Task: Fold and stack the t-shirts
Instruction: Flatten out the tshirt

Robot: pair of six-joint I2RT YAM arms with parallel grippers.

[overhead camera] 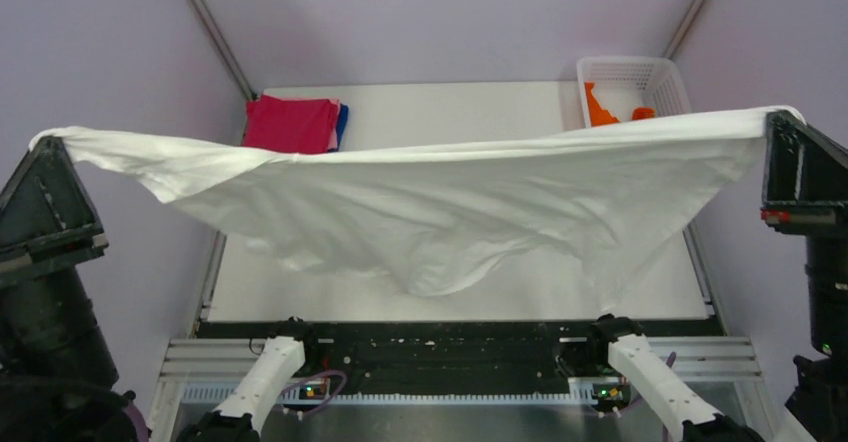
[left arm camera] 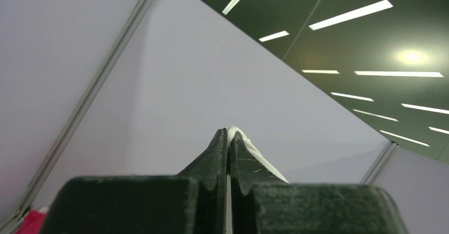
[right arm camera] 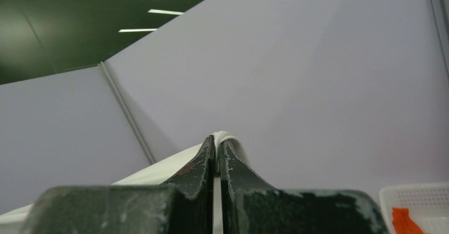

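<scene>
The large white t-shirt (overhead camera: 440, 197) hangs stretched in the air across the table, sagging in the middle. My left gripper (overhead camera: 48, 144) is shut on its left end, and white cloth (left arm camera: 249, 149) shows pinched at its tips (left arm camera: 229, 133). My right gripper (overhead camera: 778, 117) is shut on its right end, with white cloth (right arm camera: 159, 171) pinched at its tips (right arm camera: 217, 138). A folded magenta-red t-shirt (overhead camera: 290, 124) lies on a blue one (overhead camera: 343, 124) at the table's far left. An orange t-shirt (overhead camera: 600, 110) lies in the basket; it also shows in the right wrist view (right arm camera: 405, 221).
The white lattice basket (overhead camera: 660, 80) stands at the table's far right corner. The white tabletop (overhead camera: 460, 102) shows beyond and below the hanging shirt. Purple walls enclose the sides and back.
</scene>
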